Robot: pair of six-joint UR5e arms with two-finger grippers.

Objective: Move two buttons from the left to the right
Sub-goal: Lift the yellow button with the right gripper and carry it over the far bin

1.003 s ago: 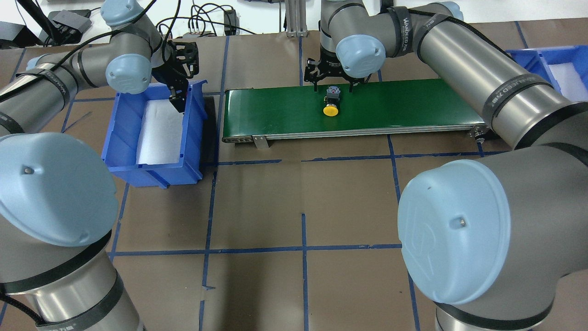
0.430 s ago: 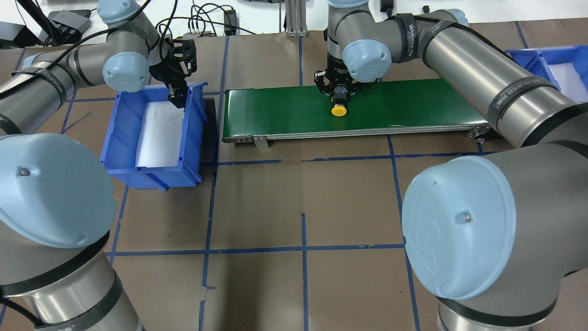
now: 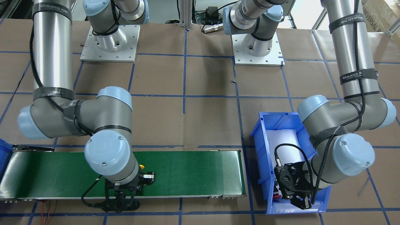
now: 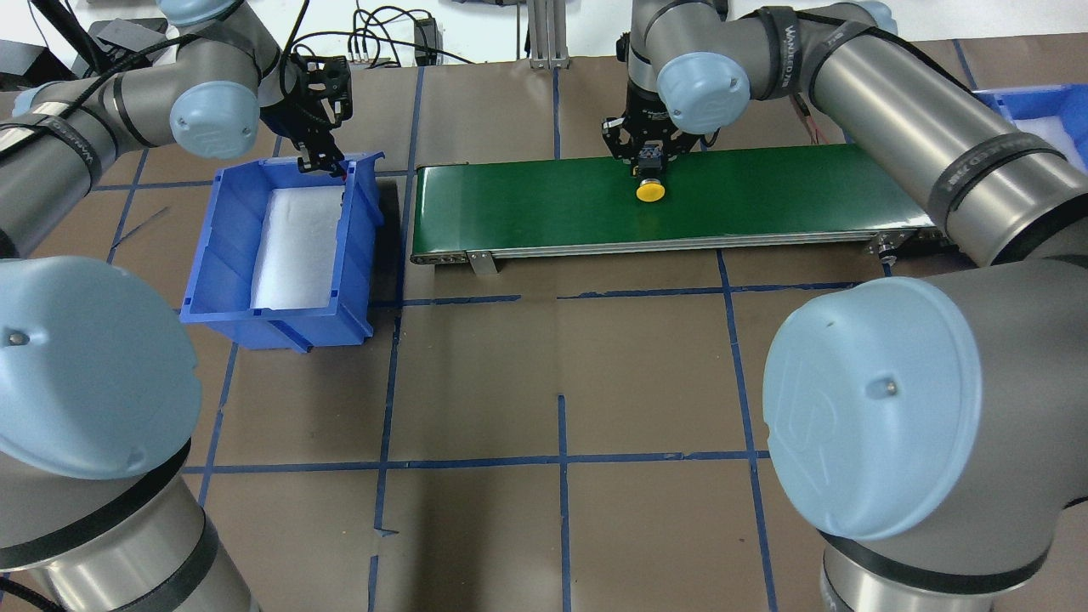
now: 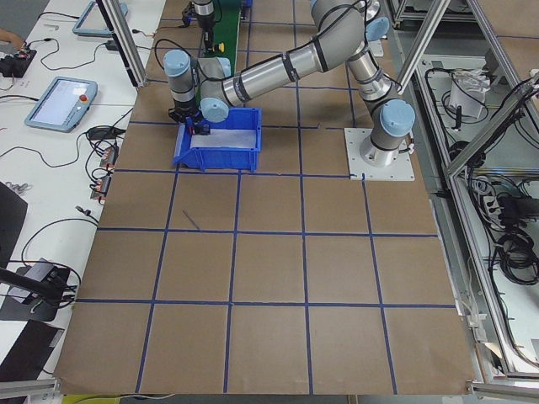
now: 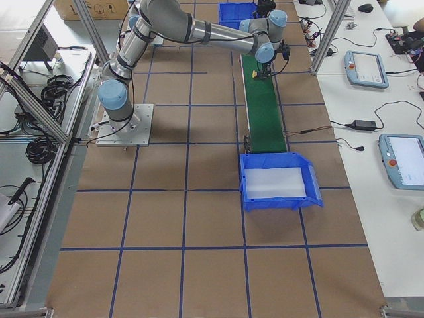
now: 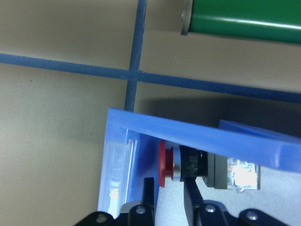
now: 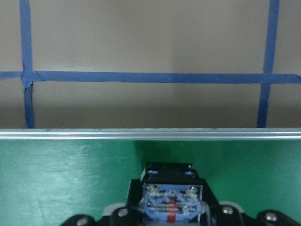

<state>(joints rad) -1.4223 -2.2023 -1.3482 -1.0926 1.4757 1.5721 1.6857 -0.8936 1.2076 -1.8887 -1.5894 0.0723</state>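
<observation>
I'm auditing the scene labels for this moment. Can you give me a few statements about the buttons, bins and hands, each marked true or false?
1. The right hand is closed on the yellow button over the green belt. True.
2. The red button lies on the belt. False: it is inside the blue bin, close to the left hand.
3. That bin has a white liner. True.
4. Only one blue bin is on the table. False: a second blue bin sits at the belt's other end.
</observation>
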